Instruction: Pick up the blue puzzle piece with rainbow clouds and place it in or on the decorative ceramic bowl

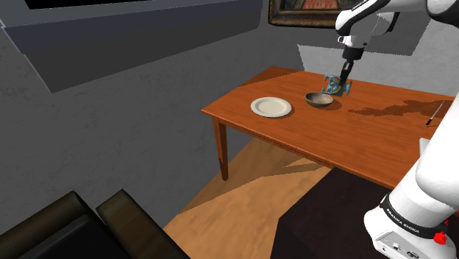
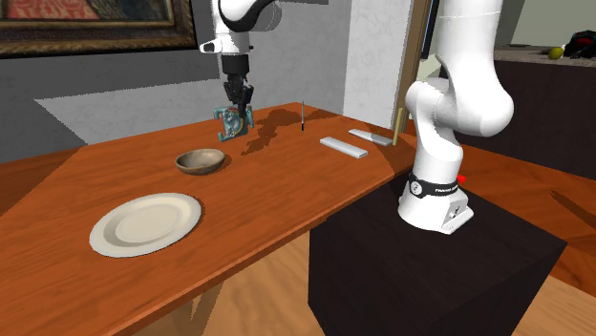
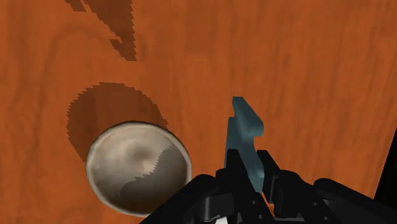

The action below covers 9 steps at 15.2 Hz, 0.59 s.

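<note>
Found the gripper [image 1: 343,78] at upper right of the shoulder view, clenched on the blue puzzle piece [image 1: 337,86], gripped edge-on between both black fingers [image 3: 230,170] in the wrist view. Noted the piece hanging clear of the wooden table [image 1: 368,147], just beside the bowl [image 1: 320,98] and not over its mouth. Recorded the bowl as brown-grey, upright on the tabletop, its inside bare save for a jagged shadow. Logged a white plate [image 1: 271,107] left of the bowl in the shoulder view, near but apart, likewise bare. Seen right of centre in the second exterior view: two flat white bars [image 2: 342,147] and a thin dark stick [image 2: 303,115] on the table, well apart from bowl and plate. Marked the dark box stand [image 2: 430,258] at lower right there
</note>
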Motion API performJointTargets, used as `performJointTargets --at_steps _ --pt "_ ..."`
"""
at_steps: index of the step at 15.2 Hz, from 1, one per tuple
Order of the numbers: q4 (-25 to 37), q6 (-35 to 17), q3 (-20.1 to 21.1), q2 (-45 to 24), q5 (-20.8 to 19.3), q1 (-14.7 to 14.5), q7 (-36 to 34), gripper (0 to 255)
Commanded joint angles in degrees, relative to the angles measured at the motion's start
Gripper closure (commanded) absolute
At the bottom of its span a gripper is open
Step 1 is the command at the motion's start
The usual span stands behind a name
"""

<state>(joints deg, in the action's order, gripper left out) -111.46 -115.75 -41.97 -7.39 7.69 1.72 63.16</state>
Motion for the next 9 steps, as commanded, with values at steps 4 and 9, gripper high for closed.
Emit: performJointTargets --at_steps 4,9 --pt "17.8 6.8 1.6 -14.6 9.3 5.9 5.1 255" --pt "43.8 17.7 5.3 -30.9 16.2 16.1 5.5 255"
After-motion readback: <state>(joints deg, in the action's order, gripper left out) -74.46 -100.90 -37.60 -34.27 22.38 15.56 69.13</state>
